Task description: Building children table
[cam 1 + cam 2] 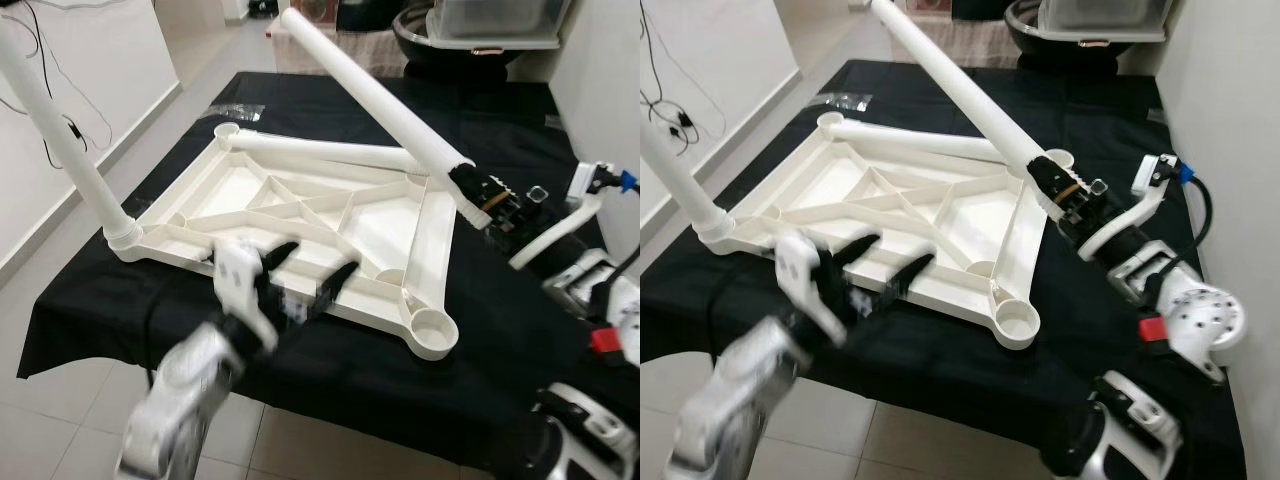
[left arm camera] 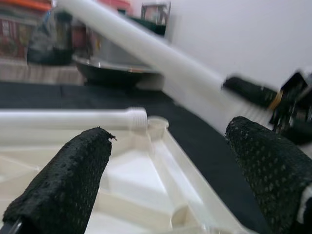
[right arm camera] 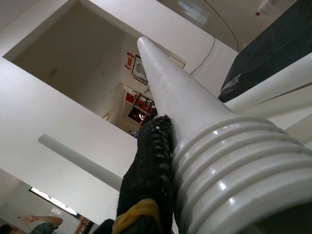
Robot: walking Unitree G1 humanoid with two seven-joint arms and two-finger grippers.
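The white table top [image 1: 250, 190] lies upside down on the black-covered table [image 1: 120, 300]. One white leg [image 1: 60, 130] stands screwed into its near-left corner. A second leg [image 1: 320, 150] lies loose across the far ribs. My right gripper [image 1: 478, 190] is shut on the threaded end of a third leg [image 1: 370, 90], which tilts up and away over the top's far-right corner; the threads [image 3: 229, 146] show beside one finger [image 3: 146, 170]. My left gripper [image 1: 320, 258] hangs open over the top's near edge, nothing between its fingers [image 2: 68, 180]. The near-right socket [image 1: 435, 325] stands empty.
A dark bowl [image 1: 440, 45] and a clear plastic box [image 1: 500, 20] sit beyond the table's far end. A small plastic bag [image 1: 235, 108] lies on the cloth at far left. Tiled floor [image 1: 60, 420] and a white wall with cables run along the left.
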